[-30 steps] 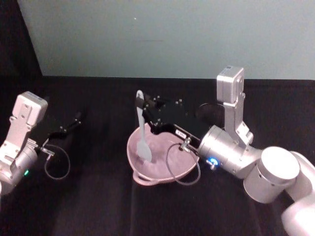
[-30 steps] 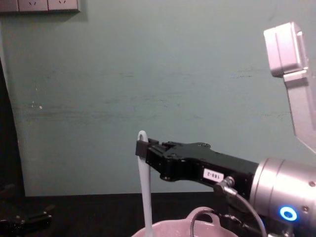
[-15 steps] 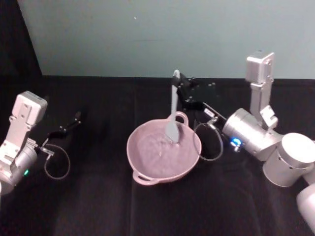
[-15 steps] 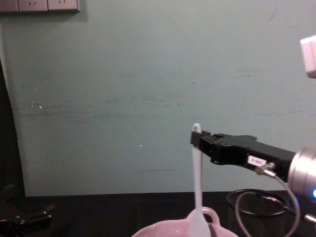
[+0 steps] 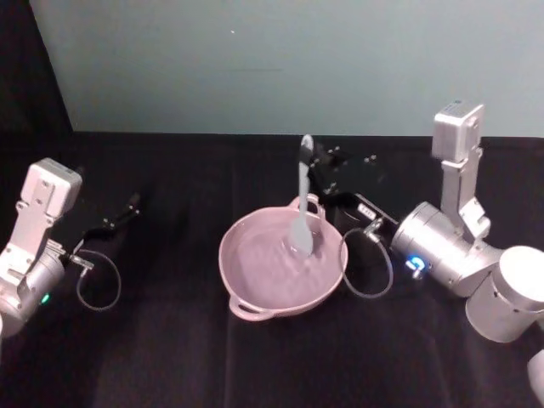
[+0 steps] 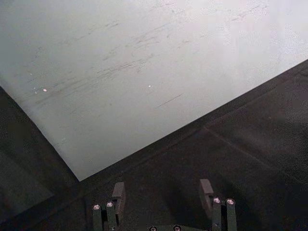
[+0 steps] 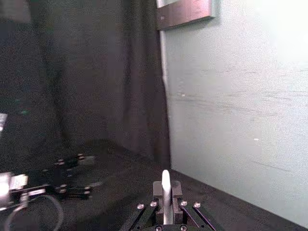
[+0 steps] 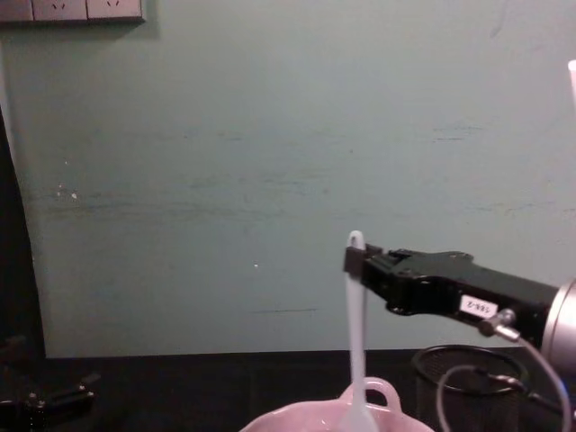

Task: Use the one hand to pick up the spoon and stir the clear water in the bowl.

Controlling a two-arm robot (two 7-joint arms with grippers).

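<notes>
Backdrop: teal wall (image 5: 255,59) behind a table (image 5: 170,340) covered in black cloth.
Right gripper (image 5: 308,158): the working hand, reaching in from the robot's right, fingers level and pinched narrow on the top of the spoon handle; white label (image 8: 477,307) on its side, blue light (image 5: 414,265) on the silver wrist behind it.
Spoon (image 5: 301,204): white, hangs nearly upright straight below the hand's fingertips; tip of the handle with its small hole pokes just above the grip; flat paddle end is down inside the bowl.
Bowl (image 5: 246,272): pale pink, on the table directly under the hand's fingertips, most of it beyond them toward the robot's left; paddle sits on the side nearest the hand, close to the rim's loop handle (image 8: 379,391).
Water: surface looks rippled around the paddle; how deep the paddle goes, cannot tell.
Mesh cup (image 8: 468,378): black wire, under the hand's body, just beside the bowl.
Cable (image 5: 367,269): loop hanging under the hand's wrist, next to the bowl rim.
Left gripper (image 5: 133,204): parked far across the bowl from the hand, low over the cloth, fingers spread with nothing between them.
</notes>
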